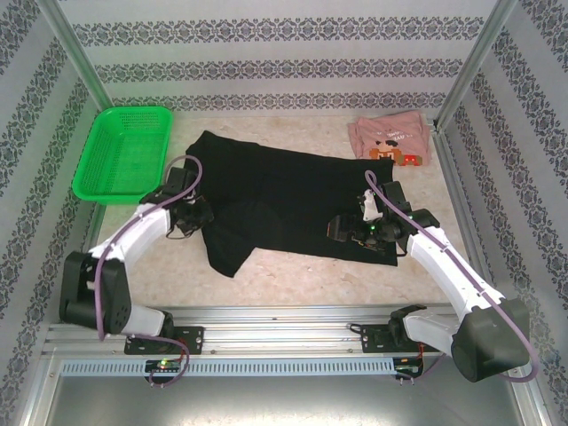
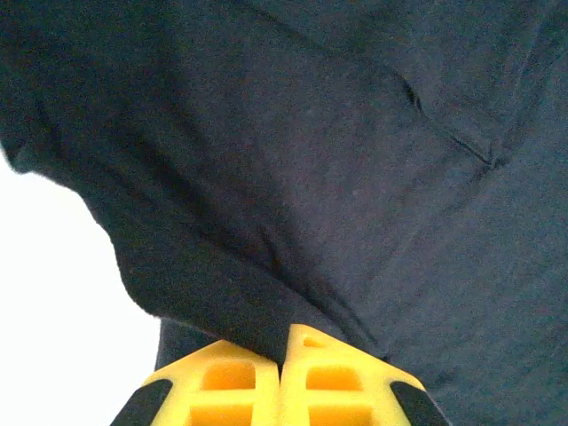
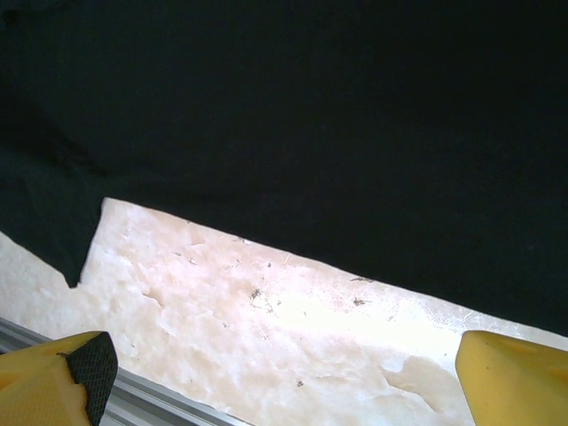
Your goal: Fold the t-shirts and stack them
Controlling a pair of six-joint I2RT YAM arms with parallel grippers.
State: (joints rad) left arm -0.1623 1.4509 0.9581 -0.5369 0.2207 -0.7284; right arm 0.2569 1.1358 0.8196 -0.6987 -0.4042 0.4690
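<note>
Left claw clamped tight, pinching a fold of the black t-shirt right at its tips. Right claw spread wide and empty, the shirt's hem just ahead of it over bare table. We judge this the grasp step of the first fold, so next the left claw must carry its pinched fold inward over the shirt and let go. Pink printed t-shirt lies well beyond the right claw, no readable writing.

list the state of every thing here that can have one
black t-shirt: spread out, not yet folded, left edge pinched
pink t-shirt: folded into a flat rectangle at the far right
green basket: empty, at the far left
left gripper: shut on the black t-shirt
right gripper: open, holding nothing, by the black t-shirt's near edge
</note>
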